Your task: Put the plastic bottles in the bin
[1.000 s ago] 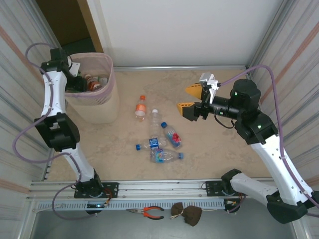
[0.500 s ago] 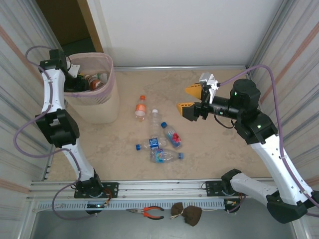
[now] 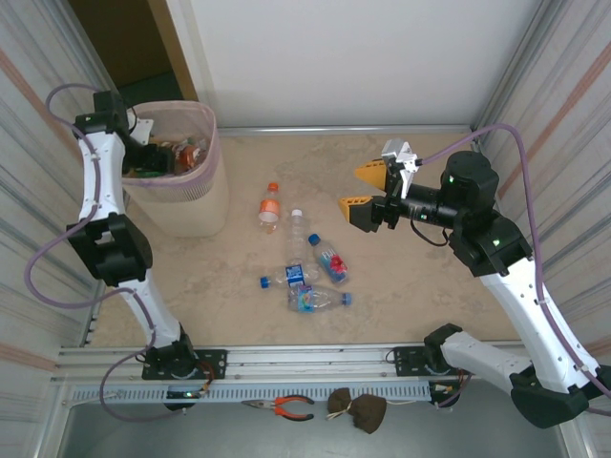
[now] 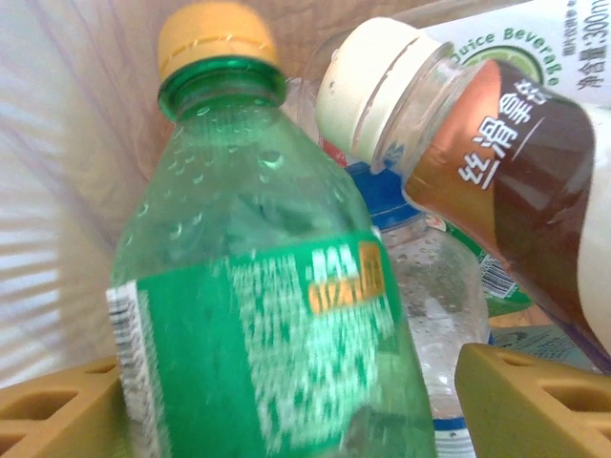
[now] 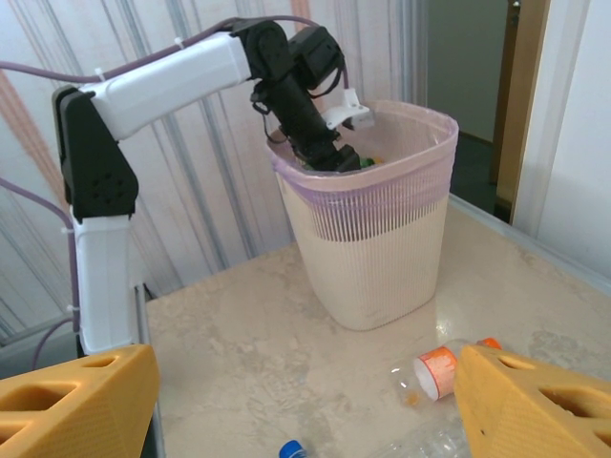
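Observation:
The beige bin (image 3: 196, 205), lined with a pink bag, stands at the far left of the table. My left gripper (image 3: 153, 157) reaches down inside it. In the left wrist view its jaws (image 4: 296, 401) are open, and a blurred green bottle (image 4: 267, 315) with a yellow cap lies loose between the fingers. Beside it lies a brown bottle (image 4: 506, 191) with a white cap. Several plastic bottles lie mid-table: an orange-capped one (image 3: 270, 207), a clear one (image 3: 299, 234) and a red-labelled one (image 3: 332, 265). My right gripper (image 3: 363, 191) hovers open and empty to their right.
Corrugated walls close in both sides of the table. Pliers (image 3: 282, 407) and a brown lump (image 3: 358, 408) lie on the front rail. In the right wrist view, bare table stretches between the bin (image 5: 372, 248) and the orange-labelled bottle (image 5: 434, 370).
My left gripper has opened inside the bin and shifted slightly toward its back edge, and the green bottle has come loose. The right arm has not moved.

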Action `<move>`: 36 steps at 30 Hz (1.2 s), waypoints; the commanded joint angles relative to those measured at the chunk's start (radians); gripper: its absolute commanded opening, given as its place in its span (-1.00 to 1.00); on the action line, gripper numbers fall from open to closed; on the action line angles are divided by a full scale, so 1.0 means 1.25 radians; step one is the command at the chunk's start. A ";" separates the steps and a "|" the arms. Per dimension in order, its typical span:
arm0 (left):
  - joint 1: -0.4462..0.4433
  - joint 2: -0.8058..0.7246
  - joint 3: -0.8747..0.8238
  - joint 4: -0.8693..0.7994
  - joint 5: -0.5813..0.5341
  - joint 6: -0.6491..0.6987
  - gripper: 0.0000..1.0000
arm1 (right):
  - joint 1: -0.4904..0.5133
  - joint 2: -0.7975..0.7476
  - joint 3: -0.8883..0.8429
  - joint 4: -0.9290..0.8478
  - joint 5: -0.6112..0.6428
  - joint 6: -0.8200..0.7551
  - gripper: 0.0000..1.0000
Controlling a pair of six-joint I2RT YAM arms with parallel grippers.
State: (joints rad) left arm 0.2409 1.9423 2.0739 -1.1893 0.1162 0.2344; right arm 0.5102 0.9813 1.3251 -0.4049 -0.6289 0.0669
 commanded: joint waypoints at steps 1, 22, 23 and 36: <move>-0.004 -0.068 0.032 -0.008 0.017 -0.015 0.63 | -0.001 -0.015 0.015 0.010 -0.014 -0.002 0.60; -0.048 -0.349 -0.178 0.337 0.246 -0.175 0.52 | -0.001 -0.035 0.005 0.003 -0.003 0.000 0.59; -0.053 -0.370 -0.221 0.395 0.268 -0.196 0.52 | -0.001 -0.035 0.005 0.006 -0.003 0.001 0.59; -0.270 -0.484 -0.486 0.811 0.240 -0.221 0.47 | 0.003 -0.043 -0.003 0.006 0.008 0.009 0.57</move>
State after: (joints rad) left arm -0.0418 1.3666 1.4872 -0.3130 0.4679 -0.0593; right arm 0.5106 0.9497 1.3247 -0.4057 -0.6250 0.0696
